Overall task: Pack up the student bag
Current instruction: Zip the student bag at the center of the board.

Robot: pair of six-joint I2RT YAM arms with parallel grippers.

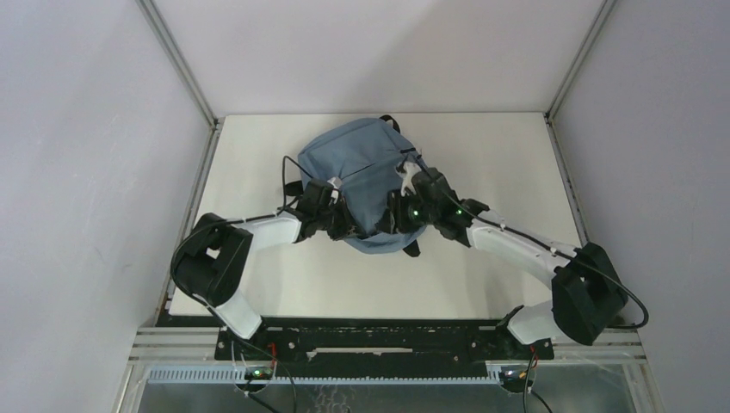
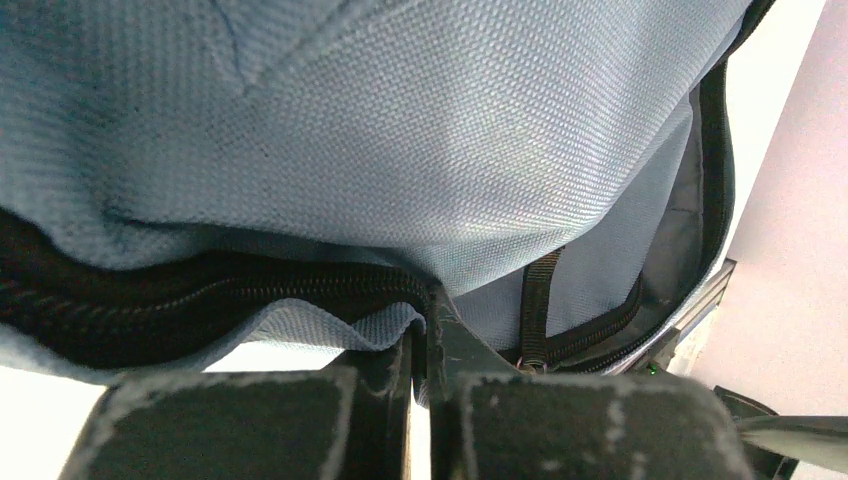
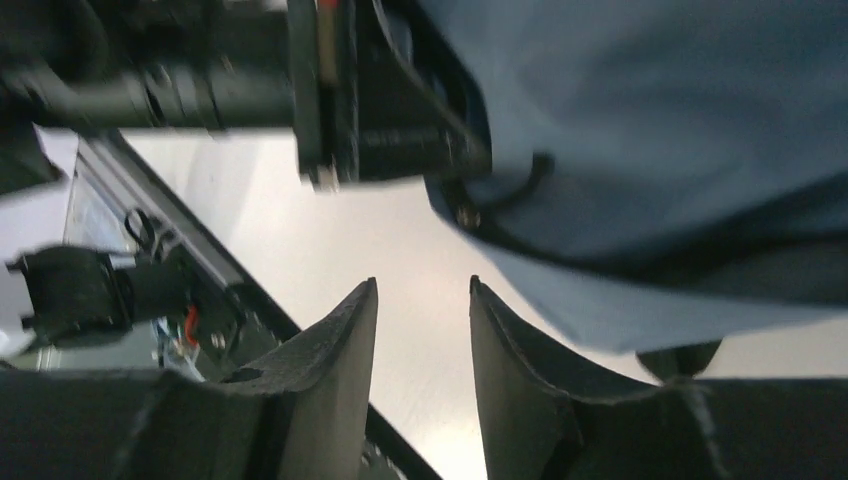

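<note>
The grey-blue student bag [image 1: 357,168] lies mid-table with its rounded top toward the back wall. My left gripper [image 1: 334,217] is at the bag's near left edge. In the left wrist view it [image 2: 420,325] is shut on a fold of the bag's fabric [image 2: 330,322] just below the black zipper [image 2: 200,295]. My right gripper [image 1: 403,213] is at the bag's near right edge. In the right wrist view it [image 3: 423,285] stands open, with only bare table between its fingers. The bag's lower edge [image 3: 640,300] hangs just right of it and above the table.
The white table [image 1: 491,163] is boxed in by grey walls on the left, right and back, with metal posts [image 1: 176,60] at the corners. A black mounting rail [image 1: 370,331] runs along the near edge between the arm bases. A black strap [image 2: 535,300] hangs inside the bag's opening.
</note>
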